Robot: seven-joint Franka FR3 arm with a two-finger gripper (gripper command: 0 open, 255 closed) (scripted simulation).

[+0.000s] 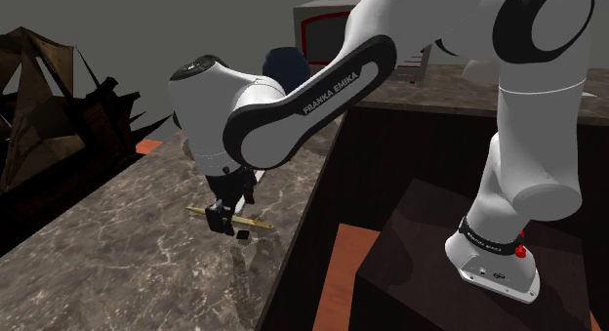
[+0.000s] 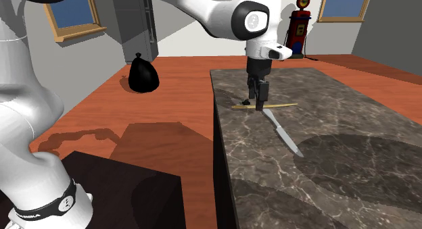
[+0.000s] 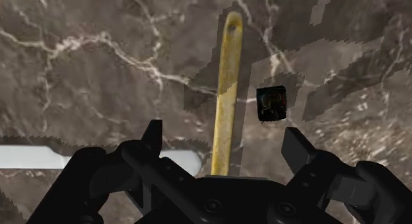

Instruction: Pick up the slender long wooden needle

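Note:
The slender yellowish wooden needle (image 1: 258, 223) (image 2: 281, 105) (image 3: 226, 90) lies flat on a dark marbled countertop (image 1: 107, 256) (image 2: 338, 167). My black gripper (image 1: 225, 213) (image 2: 259, 101) (image 3: 224, 142) hangs low right over it, fingers pointing down. In the wrist view the needle runs out from under the hand, between the two fingers (image 3: 152, 135), which stand apart on either side without touching it. The gripper is open. The needle's near end is hidden under the hand.
A pale knife (image 2: 282, 132) (image 3: 26, 156) lies on the countertop just beside the needle. A tiny black cube (image 1: 240, 236) (image 3: 271, 102) sits close to the needle's other side. The counter edge (image 2: 220, 126) drops to an orange floor with a black bag (image 2: 143, 78).

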